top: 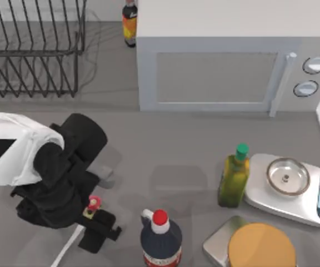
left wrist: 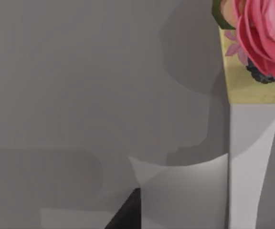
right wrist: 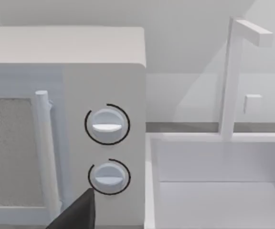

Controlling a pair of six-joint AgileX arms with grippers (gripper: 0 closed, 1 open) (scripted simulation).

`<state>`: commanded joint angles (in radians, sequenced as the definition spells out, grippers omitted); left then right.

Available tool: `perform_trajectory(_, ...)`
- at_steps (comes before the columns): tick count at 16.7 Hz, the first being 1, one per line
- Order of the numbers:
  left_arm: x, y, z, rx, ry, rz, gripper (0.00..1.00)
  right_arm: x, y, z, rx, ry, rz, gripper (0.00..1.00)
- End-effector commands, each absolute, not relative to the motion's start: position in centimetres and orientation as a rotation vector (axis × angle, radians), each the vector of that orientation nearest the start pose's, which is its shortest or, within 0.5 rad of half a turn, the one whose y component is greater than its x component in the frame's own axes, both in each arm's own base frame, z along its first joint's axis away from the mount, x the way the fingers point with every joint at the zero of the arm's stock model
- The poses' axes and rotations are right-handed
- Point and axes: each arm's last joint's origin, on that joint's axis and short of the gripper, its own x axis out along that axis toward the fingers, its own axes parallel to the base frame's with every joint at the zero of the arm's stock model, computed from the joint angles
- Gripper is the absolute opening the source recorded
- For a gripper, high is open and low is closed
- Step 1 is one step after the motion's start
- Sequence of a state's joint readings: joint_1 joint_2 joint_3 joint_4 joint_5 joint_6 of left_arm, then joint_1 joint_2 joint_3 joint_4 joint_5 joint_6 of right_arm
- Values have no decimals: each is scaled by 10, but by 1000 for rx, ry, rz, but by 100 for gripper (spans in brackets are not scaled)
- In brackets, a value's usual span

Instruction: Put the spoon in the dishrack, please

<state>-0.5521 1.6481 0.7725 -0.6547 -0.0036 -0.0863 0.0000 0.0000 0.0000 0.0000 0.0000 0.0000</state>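
- Spoon (top: 74,238) lies at the lower left of the surface (top: 165,156), white handle slanting out beneath the left hand (top: 96,219), its red-and-yellow knob just by the black fingers.
- Left hand sits low over the spoon; whether its fingers are apart or clamped cannot be told.
- Dishrack (top: 32,50) stands at the upper left, well apart from the spoon.
- Right wrist view faces the microwave (right wrist: 80,119) dials.
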Motion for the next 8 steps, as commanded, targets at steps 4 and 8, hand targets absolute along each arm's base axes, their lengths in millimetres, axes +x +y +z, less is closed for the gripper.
perform_trajectory(4, 229, -136, 141, 345, 1491, -354, 0, 106, -1, 160, 0, 0, 0, 100)
perform_trajectory(8, 237, -142, 199, 354, 1518, -349, 0, 106, -1, 160, 0, 0, 0, 100)
